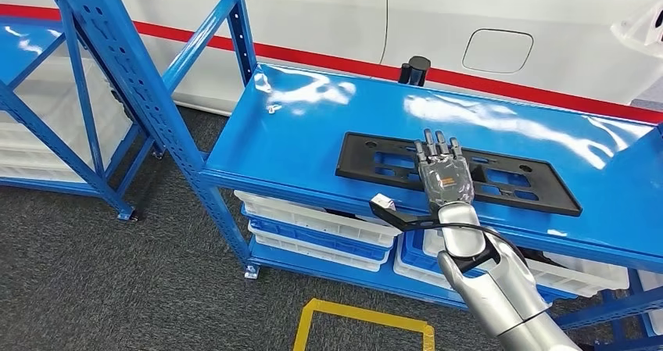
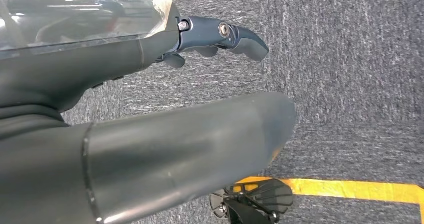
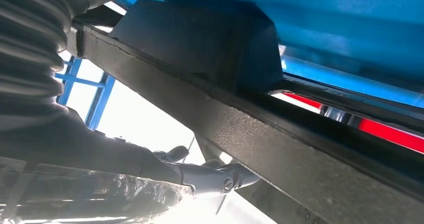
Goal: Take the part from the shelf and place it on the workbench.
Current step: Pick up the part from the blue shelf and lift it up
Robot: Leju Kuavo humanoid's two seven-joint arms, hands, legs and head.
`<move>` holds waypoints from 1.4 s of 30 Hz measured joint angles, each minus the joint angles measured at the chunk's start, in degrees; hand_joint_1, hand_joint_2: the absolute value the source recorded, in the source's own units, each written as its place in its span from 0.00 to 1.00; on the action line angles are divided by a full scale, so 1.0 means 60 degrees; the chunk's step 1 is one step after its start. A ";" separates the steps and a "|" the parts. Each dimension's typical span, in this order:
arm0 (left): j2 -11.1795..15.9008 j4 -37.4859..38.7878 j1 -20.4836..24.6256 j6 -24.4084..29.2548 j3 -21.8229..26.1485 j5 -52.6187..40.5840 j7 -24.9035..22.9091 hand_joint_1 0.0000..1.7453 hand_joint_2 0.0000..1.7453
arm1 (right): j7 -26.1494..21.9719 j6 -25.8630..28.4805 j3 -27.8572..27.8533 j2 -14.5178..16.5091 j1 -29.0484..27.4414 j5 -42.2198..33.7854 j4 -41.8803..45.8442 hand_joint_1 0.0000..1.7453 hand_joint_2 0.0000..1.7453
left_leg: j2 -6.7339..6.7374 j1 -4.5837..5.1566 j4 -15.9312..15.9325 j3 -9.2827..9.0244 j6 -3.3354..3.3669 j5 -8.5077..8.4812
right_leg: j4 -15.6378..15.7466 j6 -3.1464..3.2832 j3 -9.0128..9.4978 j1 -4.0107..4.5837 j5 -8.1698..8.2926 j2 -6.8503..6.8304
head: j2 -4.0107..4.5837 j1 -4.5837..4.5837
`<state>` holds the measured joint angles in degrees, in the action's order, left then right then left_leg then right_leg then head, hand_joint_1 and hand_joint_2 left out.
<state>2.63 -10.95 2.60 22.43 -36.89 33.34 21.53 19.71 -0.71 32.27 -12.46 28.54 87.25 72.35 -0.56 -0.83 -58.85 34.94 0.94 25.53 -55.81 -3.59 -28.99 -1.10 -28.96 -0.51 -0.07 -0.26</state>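
Right hand (image 1: 446,177) is laid flat on the black part (image 1: 375,157), fingers extended forward and held close together, palm down across the middle of the frame-shaped plate. Part is seen tilted over the blue shelf top (image 1: 313,132), long side along the shelf's front edge, near that edge. In the right wrist view the part's bar (image 3: 280,149) is seen running just beside the hand's dark fingers (image 3: 210,176); whether any finger or the thumb is hooked under the bar cannot be told. Some lift is visible: the part's near edge is raised off the blue surface.

Step judged: pick-up stage, contact made, grasp not confirmed. Next move is judged to need fingers curled through one of the plate's cut-outs or the thumb brought under the near edge, then a level lift, since a long thin plate held at mid-span may tilt or swing. Carry to the workbench comes after that.

Left hand (image 2: 220,39) is seen hanging over grey carpet (image 2: 350,59), holding nothing, dark fingers slightly curled and apart. Yellow floor tape (image 2: 350,188) lies below it.

White and blue bins (image 1: 313,226) are stacked under the shelf top. White car body (image 1: 508,30) with red stripe stands behind the shelf.
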 joint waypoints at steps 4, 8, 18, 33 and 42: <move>-0.0025 0.0000 0.0002 0.0000 0.0000 0.0003 0.0026 0.00 0.00 | 0.0010 -0.0044 0.0012 0.0001 0.0057 0.0000 -0.0079 0.00 1.00 | -0.0001 -0.0004 0.0010 -0.0017 -0.0002 0.0002 | -0.0001 0.0000 0.0001 0.0000 -0.0008 0.0000 | 0.0000 -0.0002; -0.0034 0.0000 0.0003 0.0016 0.0005 0.0023 0.0040 0.00 0.00 | 0.0107 -0.0241 0.0013 0.0000 0.0130 -0.0026 -0.0137 0.00 1.00 | 0.0000 -0.0006 0.0013 -0.0017 -0.0002 0.0002 | -0.0002 0.0001 0.0000 0.0000 -0.0009 0.0001 | 0.0000 -0.0003; -0.0059 0.0000 -0.0002 0.0033 0.0097 0.0138 0.0045 0.00 0.00 | 0.0307 -0.0577 0.0007 -0.0029 0.0414 -0.0255 -0.0471 0.00 1.00 | -0.0002 -0.0006 0.0013 -0.0019 -0.0002 0.0001 | -0.0002 0.0002 0.0003 0.0000 -0.0010 0.0000 | 0.0000 -0.0002; -0.0109 0.0000 0.0000 0.0042 0.0182 0.0131 0.0045 0.00 0.00 | 0.0548 -0.0740 -0.0135 -0.0002 0.0584 -0.0633 -0.0793 0.01 1.00 | -0.0002 -0.0006 0.0013 -0.0033 -0.0002 0.0001 | -0.0001 0.0002 0.0010 -0.0001 -0.0010 0.0000 | 0.0000 -0.0001; -0.0118 0.0000 0.0016 0.0083 0.0178 -0.0012 0.0037 0.00 0.00 | 0.0780 -0.0836 -0.0611 -0.0217 0.0446 -0.0882 -0.0874 0.24 1.00 | 0.0000 -0.0006 0.0013 -0.0054 -0.0002 0.0002 | 0.0001 0.0003 0.0025 -0.0002 -0.0011 0.0002 | 0.0000 -0.0001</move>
<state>1.92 -10.95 2.70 22.92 -35.82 33.27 21.75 24.40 -5.73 28.61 -13.76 31.21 81.96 67.10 -0.56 -0.87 -58.77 34.62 0.93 25.55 -55.80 -3.57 -28.85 -1.11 -29.02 -0.50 -0.07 -0.26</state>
